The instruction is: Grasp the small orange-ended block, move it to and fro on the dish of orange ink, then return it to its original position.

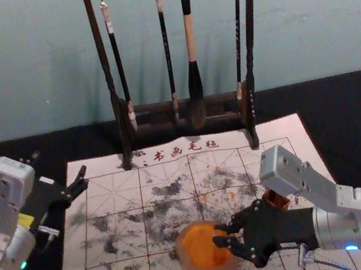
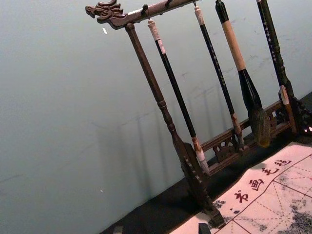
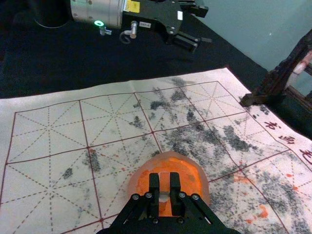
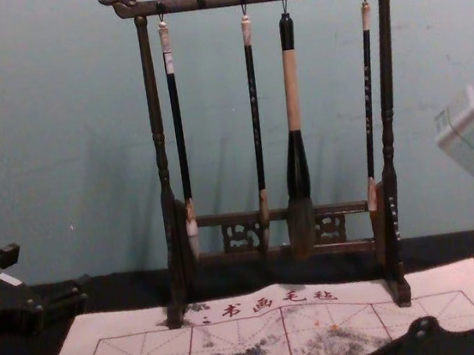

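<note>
My right gripper (image 1: pixel 221 235) reaches in over the dish of orange ink (image 1: pixel 199 247) at the mat's front middle. In the right wrist view the right gripper (image 3: pixel 164 187) is shut on the small block (image 3: pixel 164 183), pinched upright between both fingers, with a pale band below its orange-pink part. Orange ink (image 3: pixel 187 170) spreads behind it in the round dish; whether the block's lower end touches the ink is hidden. My left gripper (image 1: pixel 61 171) stays idle beyond the mat's left edge, open and empty; in the left wrist view the left gripper (image 2: pixel 161 229) has its fingertips far apart.
A dark wooden rack (image 1: pixel 108 71) with several hanging brushes (image 1: pixel 192 56) stands at the back of the calligraphy mat (image 1: pixel 112 224). Behind the right gripper is a small brown object (image 1: pixel 276 200), partly covered. Black cloth (image 1: pixel 352 118) surrounds the mat.
</note>
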`<state>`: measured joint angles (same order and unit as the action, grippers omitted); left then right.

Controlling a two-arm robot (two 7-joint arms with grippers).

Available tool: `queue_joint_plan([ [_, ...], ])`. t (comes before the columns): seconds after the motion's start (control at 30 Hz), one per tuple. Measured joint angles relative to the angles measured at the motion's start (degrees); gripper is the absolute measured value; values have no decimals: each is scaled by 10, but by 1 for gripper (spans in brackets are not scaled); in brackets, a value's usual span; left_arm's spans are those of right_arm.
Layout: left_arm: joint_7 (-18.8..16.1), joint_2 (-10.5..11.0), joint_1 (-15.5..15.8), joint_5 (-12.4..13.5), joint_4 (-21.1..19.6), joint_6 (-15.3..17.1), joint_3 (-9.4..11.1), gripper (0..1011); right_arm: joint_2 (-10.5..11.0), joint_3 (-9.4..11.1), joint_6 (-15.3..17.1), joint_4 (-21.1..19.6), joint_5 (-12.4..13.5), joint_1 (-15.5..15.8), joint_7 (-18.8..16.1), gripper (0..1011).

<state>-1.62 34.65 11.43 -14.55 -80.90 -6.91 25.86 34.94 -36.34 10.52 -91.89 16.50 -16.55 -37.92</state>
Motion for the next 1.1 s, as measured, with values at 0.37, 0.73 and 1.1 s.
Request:
queue_joint_plan([
  [0.37,0,0,0,0,0,0,0,1001,-3,-10,-1,1,1,-4,-5,87],
  [0.73,0,0,0,0,0,0,0,1001,-18,-16,3,17,-6,-21,0,87],
  [1.1,0,0,0,0,0,0,0,1001,-29,-18,10,35,-13,-35,7,87],
])
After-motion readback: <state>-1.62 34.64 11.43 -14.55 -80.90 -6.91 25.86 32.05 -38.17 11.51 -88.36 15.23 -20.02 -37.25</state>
